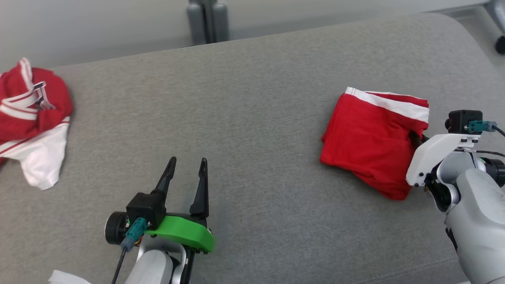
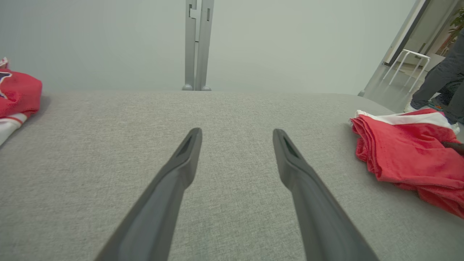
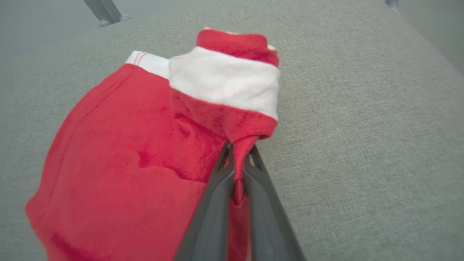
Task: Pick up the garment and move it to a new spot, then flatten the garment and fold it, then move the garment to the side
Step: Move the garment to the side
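The folded red garment (image 1: 367, 138) lies at the right of the grey bench (image 1: 252, 118), a fold near its white band pinched tight between the right fingers (image 3: 214, 206), while the left fingers (image 2: 166, 192) stand wide apart, empty, above the bench.

A grey woven fabric surface (image 1: 252, 130) spreads wide; a crumpled red and white jersey (image 1: 33, 114) lies at its left edge; a grey metal post (image 1: 208, 19) stands behind it; off right, a white stool (image 2: 407, 65) and a person's dark-trousered legs (image 2: 436, 85).
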Controlling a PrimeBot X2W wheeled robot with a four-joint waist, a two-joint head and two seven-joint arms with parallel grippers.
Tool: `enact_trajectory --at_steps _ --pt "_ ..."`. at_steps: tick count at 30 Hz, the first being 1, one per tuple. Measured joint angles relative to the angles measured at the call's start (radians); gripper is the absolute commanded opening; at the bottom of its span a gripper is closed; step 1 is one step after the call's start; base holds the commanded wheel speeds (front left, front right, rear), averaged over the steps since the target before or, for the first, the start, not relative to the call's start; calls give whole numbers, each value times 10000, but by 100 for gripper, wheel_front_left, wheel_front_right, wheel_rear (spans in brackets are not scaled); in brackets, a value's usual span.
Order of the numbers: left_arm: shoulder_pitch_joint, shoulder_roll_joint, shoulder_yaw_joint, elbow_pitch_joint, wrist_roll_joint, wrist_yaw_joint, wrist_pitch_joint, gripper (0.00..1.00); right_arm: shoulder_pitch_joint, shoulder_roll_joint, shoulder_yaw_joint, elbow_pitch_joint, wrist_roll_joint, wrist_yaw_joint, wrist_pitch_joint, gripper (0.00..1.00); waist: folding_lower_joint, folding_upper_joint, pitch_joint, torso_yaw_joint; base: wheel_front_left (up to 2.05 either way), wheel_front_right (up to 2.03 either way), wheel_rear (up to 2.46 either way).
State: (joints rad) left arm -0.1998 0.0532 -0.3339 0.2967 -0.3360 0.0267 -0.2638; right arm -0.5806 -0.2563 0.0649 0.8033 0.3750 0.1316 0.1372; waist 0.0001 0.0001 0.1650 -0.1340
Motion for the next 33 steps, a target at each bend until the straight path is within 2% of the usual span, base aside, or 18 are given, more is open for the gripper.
enact_trajectory --at_steps 5,11,20,27,33 --pt "-297 25 -159 115 119 -65 0 100 -54 8 35 263 134 0 -418 0 0 0 332 -991 0 0 0" --pt "-402 44 -326 79 148 -138 63 100 -287 -207 71 631 222 0 -834 0 0 0 812 -1441 0 0 0" --pt "-432 153 -347 -268 144 -2 73 100 -1152 -1045 364 1392 -251 0 -1124 0 0 -1 1022 -730 0 0 0" --pt "-431 347 -389 -571 217 100 209 100 -2313 -2161 604 2165 -1072 0 -1114 0 0 0 1272 51 0 0 0" --pt "-405 545 -405 -876 267 192 318 100 -3061 -3032 182 3177 -1741 0 -1218 0 0 0 1564 716 0 0 0"
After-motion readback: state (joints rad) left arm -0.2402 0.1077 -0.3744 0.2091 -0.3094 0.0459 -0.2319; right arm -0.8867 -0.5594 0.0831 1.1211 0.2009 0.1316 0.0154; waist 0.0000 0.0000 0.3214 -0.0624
